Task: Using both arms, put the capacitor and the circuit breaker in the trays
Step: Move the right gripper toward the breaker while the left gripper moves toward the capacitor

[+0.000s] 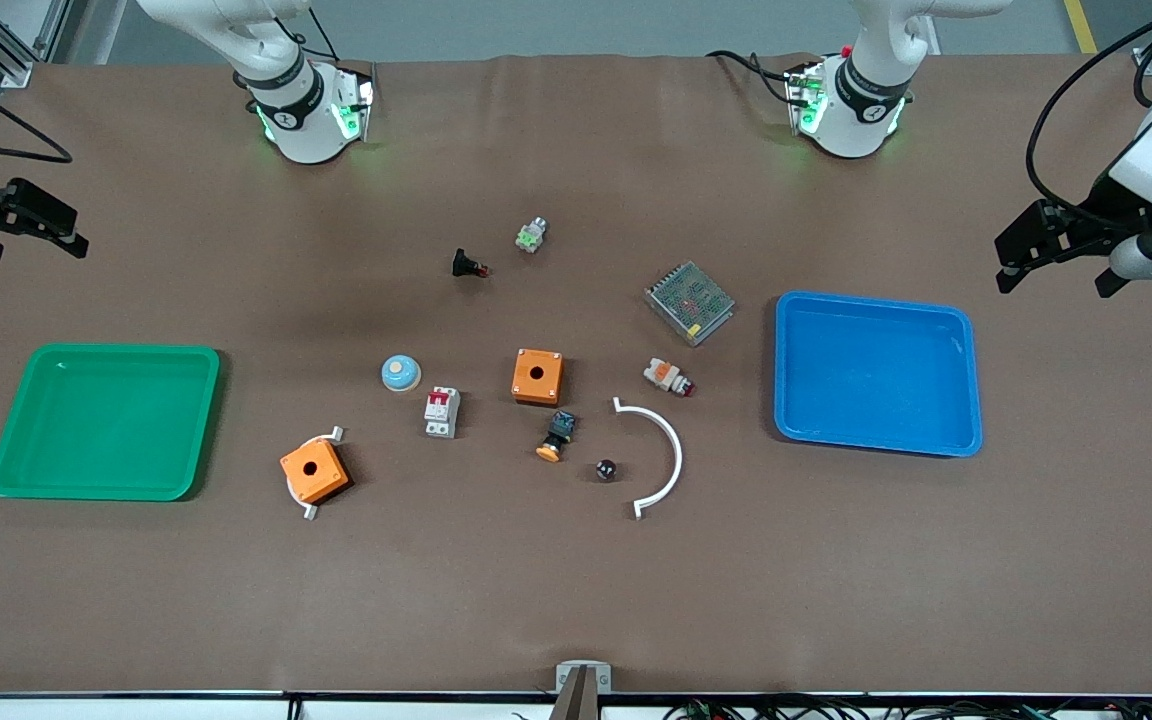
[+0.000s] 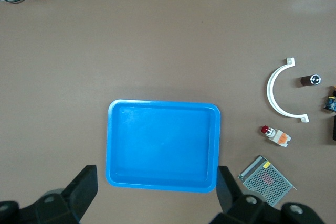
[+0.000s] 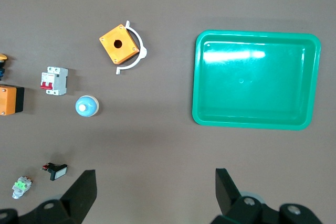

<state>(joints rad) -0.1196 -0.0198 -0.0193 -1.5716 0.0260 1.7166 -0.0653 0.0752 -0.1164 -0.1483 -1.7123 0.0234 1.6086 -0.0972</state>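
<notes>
The capacitor (image 1: 605,469), a tiny black cylinder with a shiny top, lies on the table beside a white arc; it also shows in the left wrist view (image 2: 310,80). The circuit breaker (image 1: 442,411), white and grey with a red top, lies near the table's middle and shows in the right wrist view (image 3: 54,81). My left gripper (image 1: 1054,280) is open and empty, up high by the blue tray (image 1: 876,300) at the left arm's end (image 2: 156,170). My right gripper (image 1: 34,248) is open and empty, up high by the green tray (image 1: 106,350) at the right arm's end (image 3: 155,174).
Two orange boxes (image 1: 538,376) (image 1: 315,471), a white arc (image 1: 671,450), an orange-capped push-button (image 1: 557,437), a white-orange part (image 1: 668,377), a blue dome (image 1: 401,373), a mesh metal box (image 1: 690,301), a small black switch (image 1: 468,265) and a green-white part (image 1: 532,235) lie between the trays.
</notes>
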